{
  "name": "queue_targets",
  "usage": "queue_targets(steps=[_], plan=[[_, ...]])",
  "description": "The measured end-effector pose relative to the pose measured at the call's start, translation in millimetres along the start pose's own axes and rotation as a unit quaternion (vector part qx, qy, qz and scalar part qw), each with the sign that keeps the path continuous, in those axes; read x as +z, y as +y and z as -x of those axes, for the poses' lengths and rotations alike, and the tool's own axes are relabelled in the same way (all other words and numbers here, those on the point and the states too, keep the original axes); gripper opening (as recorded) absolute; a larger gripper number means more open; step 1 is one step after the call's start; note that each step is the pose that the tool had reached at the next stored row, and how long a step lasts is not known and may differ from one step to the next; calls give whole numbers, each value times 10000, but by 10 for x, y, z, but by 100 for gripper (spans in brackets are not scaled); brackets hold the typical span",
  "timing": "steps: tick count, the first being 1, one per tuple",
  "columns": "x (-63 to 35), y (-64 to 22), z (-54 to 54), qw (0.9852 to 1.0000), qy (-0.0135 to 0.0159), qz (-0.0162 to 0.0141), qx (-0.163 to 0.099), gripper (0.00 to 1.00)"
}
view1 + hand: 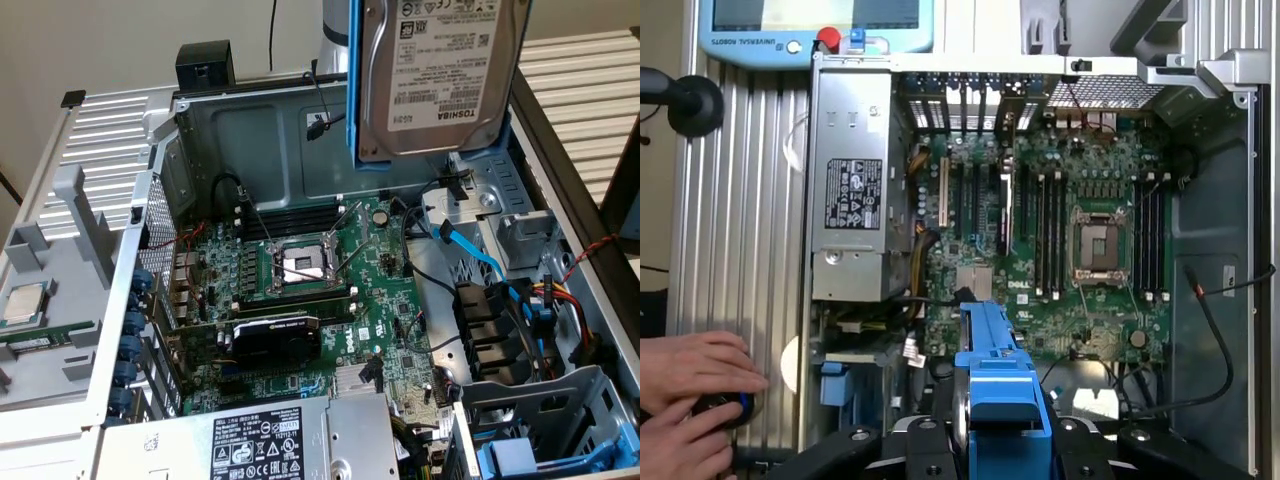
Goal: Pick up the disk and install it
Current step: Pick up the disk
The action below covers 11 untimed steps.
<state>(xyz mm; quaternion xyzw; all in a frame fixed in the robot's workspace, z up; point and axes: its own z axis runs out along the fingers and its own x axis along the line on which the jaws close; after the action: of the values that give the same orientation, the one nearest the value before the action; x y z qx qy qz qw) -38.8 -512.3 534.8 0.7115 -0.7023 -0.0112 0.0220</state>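
The disk (440,70), a silver-grey hard drive with a white label and a blue carrier frame, hangs upright in the air above the far right part of the open computer case (250,130) in the exterior view. In the wrist view I see the disk (1000,390) edge-on, its blue frame standing between the black fingers (925,445) of my gripper (1000,445). The gripper is shut on the disk. Below it lie the motherboard (1060,230) and the drive bay area.
Inside the case are the empty CPU socket (300,265), a black graphics card (275,335), the power supply (270,440), a blue data cable (480,255) and drive cages (520,400). A processor chip (22,305) lies outside. A person's hands (690,400) rest beside the case.
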Motion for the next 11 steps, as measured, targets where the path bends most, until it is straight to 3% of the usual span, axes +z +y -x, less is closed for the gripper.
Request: queue_targets(steps=[11], plan=[[-97,-287,-293,10000,0,8,0,37]])
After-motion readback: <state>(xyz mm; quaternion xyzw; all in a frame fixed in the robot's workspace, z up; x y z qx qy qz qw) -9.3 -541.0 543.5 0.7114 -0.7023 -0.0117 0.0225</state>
